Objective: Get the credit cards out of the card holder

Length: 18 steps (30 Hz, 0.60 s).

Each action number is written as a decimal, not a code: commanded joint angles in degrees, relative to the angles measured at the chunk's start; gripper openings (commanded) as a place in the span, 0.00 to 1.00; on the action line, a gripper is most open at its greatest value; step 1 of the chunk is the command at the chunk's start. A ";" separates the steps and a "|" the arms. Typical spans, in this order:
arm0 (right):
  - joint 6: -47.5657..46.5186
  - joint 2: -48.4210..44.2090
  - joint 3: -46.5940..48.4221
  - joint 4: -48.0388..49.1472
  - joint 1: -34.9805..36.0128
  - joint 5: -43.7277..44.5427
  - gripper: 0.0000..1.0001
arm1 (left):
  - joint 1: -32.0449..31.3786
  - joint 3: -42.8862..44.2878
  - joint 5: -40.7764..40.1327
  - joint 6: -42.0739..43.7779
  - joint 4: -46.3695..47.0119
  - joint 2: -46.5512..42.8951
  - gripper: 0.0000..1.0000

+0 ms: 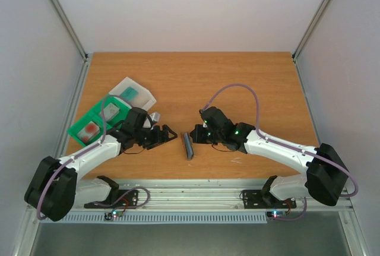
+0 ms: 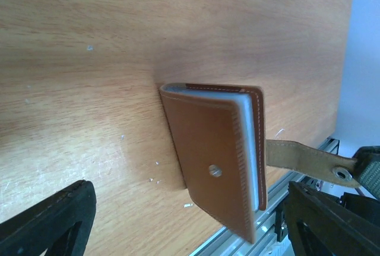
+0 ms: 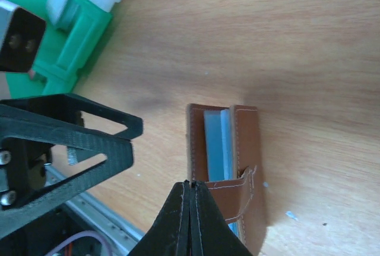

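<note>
The brown card holder stands on its edge on the table between my two grippers, slightly open, with grey-blue inner faces showing. No card shows inside it. My right gripper is shut on the holder's strap, with its fingertips at the holder's far end. My left gripper is open and empty, just left of the holder. A red card with a pale mark lies in the green tray. A pale teal card lies in the clear box.
The green compartmented tray sits at the left, behind my left arm, and shows in the right wrist view. The clear plastic box lies just beyond it. The table's metal front rail runs close in front of the holder.
</note>
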 commanded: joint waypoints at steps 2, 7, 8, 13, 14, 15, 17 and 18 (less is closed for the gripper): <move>3.34 0.33 -0.47 6.13 0.49 -4.31 0.01 | -0.11 0.91 1.19 1.47 -1.54 -1.31 0.86; 2.82 0.80 -0.63 4.21 0.41 -2.62 0.01 | -0.11 0.42 0.52 2.10 -2.63 0.23 0.84; 2.43 0.64 -0.41 2.89 0.45 -1.76 0.01 | -0.13 0.09 0.74 2.11 -2.18 0.55 0.83; 0.66 -0.33 -0.22 -2.90 0.45 3.89 0.01 | -0.12 -1.21 0.70 1.51 -0.99 1.63 0.76; 0.36 -0.50 -0.26 -4.09 0.41 4.97 0.01 | -0.09 -1.31 0.49 1.50 -1.08 1.68 0.75; 0.14 -0.64 -0.32 -5.39 0.41 6.08 0.01 | -0.13 -1.43 0.45 1.54 -1.06 1.77 0.74; -0.39 -1.27 -0.70 -7.46 0.45 9.50 0.01 | -0.08 -1.68 0.52 1.58 -0.62 1.83 0.71; -0.80 -1.65 -0.98 -8.39 0.41 10.95 0.01 | -0.11 -1.83 0.59 1.47 -0.24 1.95 0.70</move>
